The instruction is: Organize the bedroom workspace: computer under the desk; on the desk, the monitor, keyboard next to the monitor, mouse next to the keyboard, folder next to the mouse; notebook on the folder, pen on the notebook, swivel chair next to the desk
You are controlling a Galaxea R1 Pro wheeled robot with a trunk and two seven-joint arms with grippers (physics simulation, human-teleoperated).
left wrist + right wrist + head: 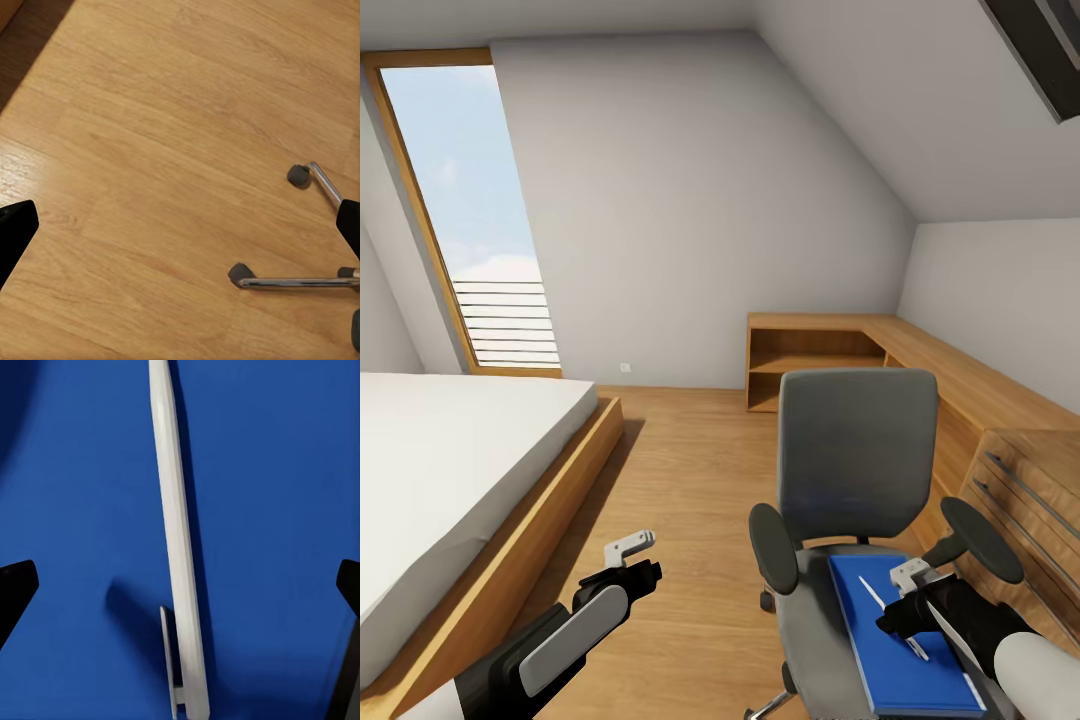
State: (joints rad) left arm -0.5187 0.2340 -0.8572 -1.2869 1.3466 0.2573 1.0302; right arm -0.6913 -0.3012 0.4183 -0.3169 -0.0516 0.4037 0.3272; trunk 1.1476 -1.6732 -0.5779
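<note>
The swivel chair (857, 455) stands at the lower right of the head view, its grey back upright and its black armrests on both sides. On its seat lies the blue folder (895, 655), and the thin white pen (872, 592) rests on top of that. My right gripper (905, 625) hovers open just above them. In the right wrist view the pen (176, 547) runs lengthwise across the folder (75, 472), between the two black fingertips (15, 592). My left gripper (628, 578) hangs open over the floor beside the chair's chrome base (300, 283) and castors (298, 176).
A white bed on a wooden frame (450, 450) runs along the left. A low wooden shelf unit (810, 350) and a wooden drawer unit (1030, 480) line the right wall. Wooden floor (680, 480) lies between bed and chair. A tall window (470, 220) is at the back left.
</note>
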